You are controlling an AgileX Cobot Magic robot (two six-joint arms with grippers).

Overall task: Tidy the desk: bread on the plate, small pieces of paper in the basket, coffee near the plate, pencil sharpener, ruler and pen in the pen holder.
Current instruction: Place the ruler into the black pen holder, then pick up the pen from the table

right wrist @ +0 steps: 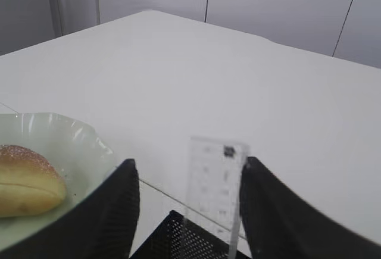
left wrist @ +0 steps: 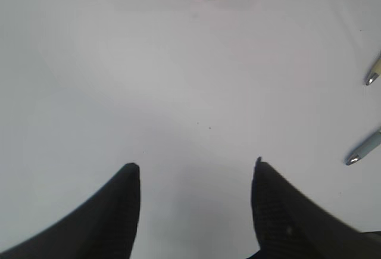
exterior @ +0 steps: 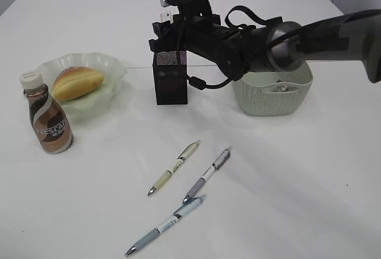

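The right arm is stretched across the table from the right edge, its wrist bent so that the right gripper [exterior: 168,28] is held directly over the black mesh pen holder [exterior: 171,79]. A clear ruler [right wrist: 214,184] is seen standing upright between the spread fingers [right wrist: 122,202], its lower end inside the holder; whether it is touched by the pads cannot be told. The left gripper [left wrist: 196,178] is poised above bare table [left wrist: 178,80] with its jaws apart and nothing between them. "NESCAFE" is read on the coffee bottle [exterior: 49,116], which is placed just beside the plate [exterior: 110,68] carrying the bread [exterior: 77,83]. Three pens [exterior: 174,167] are left lying on the table in front of the basket [exterior: 274,95], in which paper scraps [exterior: 280,86] are visible.
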